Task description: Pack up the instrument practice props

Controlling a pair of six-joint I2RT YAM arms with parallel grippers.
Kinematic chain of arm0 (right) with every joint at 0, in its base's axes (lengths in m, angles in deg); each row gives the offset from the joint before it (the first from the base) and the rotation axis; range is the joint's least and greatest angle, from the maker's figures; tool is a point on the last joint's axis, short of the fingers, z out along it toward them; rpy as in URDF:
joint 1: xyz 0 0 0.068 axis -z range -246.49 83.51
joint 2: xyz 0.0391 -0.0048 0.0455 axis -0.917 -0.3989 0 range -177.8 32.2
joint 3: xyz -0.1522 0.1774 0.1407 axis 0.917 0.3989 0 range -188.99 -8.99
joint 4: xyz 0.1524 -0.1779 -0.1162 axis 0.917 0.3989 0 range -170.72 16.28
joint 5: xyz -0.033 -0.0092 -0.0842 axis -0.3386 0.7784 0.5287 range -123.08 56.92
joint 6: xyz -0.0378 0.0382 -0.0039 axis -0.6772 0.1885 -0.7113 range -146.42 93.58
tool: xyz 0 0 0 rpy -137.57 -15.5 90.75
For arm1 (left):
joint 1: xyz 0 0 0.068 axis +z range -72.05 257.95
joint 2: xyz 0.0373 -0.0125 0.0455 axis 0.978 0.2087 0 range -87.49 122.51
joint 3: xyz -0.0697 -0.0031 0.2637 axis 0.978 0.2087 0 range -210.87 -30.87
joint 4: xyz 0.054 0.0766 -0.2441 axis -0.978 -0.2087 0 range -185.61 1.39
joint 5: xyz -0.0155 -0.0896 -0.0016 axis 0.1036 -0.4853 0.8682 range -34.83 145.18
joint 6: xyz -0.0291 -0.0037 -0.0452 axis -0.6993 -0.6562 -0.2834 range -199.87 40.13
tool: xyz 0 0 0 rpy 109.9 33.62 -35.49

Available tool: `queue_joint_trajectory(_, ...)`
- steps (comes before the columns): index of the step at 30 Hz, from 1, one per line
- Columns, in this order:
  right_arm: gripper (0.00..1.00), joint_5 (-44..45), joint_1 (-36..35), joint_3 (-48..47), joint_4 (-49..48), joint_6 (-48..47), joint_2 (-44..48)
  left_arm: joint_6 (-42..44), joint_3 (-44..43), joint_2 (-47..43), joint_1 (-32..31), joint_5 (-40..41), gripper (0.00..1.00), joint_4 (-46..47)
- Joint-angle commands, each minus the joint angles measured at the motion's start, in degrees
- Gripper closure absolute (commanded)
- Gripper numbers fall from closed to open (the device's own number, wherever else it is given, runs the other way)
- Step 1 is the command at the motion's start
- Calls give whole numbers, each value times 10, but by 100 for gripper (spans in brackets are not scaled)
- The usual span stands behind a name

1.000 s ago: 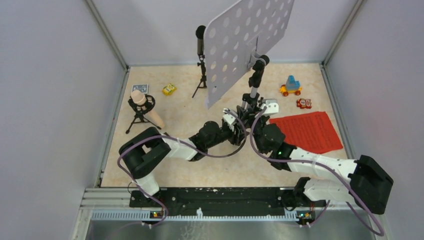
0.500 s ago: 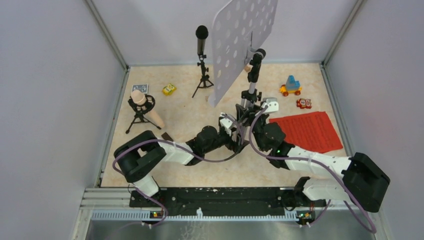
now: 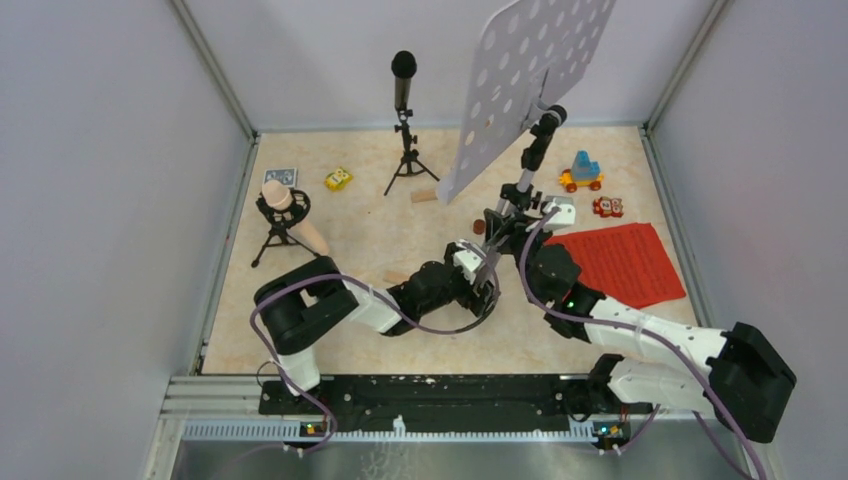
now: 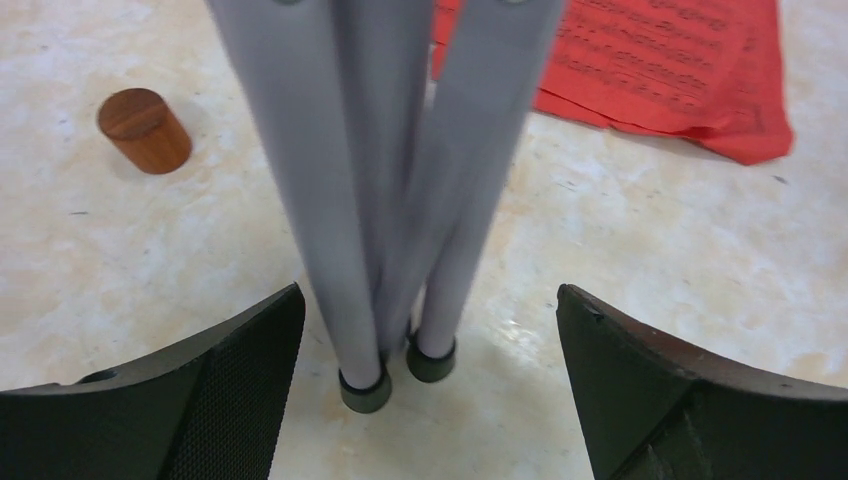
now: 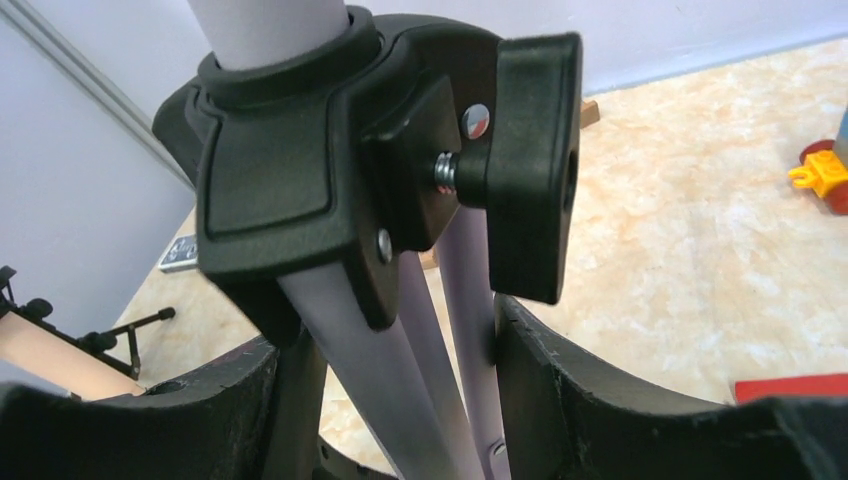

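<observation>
"Marbled beige tabletop (image 3: 370, 225), grey walls round it. Where's the music stand (image 3: 530, 85)?"

"Mid-table, upright but leaning. White holed desk up top, silver legs (image 4: 380, 200) folded tight together, feet down by the table, near the red cloth. Small wooden cylinder (image 4: 145, 130) sits near the feet, not touching."

"Who's got it?"

"R gripper (image 5: 390, 340), clenched on the legs right under the black collar (image 5: 290, 170) w/ the knob. L gripper (image 4: 428, 298) is released, jaws spread wide either side of the feet, touching nothing."

"How'll it handle?"

"Prob. top-heavy: big desk on thin tubes, so it'll want to swing. Tubes look stiff, smooth metal, likely slippery; rubber feet should grip better. I'd take hold low near the feet w/ L, R up by the collar, then lay it down."

"Fragile?"

"Doubt it, but the desk could clip the black mic (image 3: 403, 68) standing nearby, so go slow."
</observation>
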Motion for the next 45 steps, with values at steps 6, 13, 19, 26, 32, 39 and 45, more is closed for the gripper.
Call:
queue_joint_trajectory(6,100,-91,-13,-25,95,154,60,81,-70,45,-2,103,1,49)
queue_joint_trajectory(13,100,-116,-7,-60,128,158,91,84,-90,49,-2,60,13,4)
queue_joint_trajectory(19,100,-131,50,-69,165,130,93,54,-66,-10,-2,35,59,-79)
queue_joint_trajectory(26,100,-174,159,-84,190,116,58,72,-103,-38,-1,22,83,-196)
queue_joint_trajectory(32,100,-188,208,-133,195,75,-23,91,-182,-5,8,-27,97,-285)
queue_joint_trajectory(39,100,-196,230,-163,181,62,-83,80,-225,30,35,-104,99,-307)
queue_joint_trajectory(45,100,-194,246,-149,170,64,-114,78,-248,59,50,-131,98,-326)
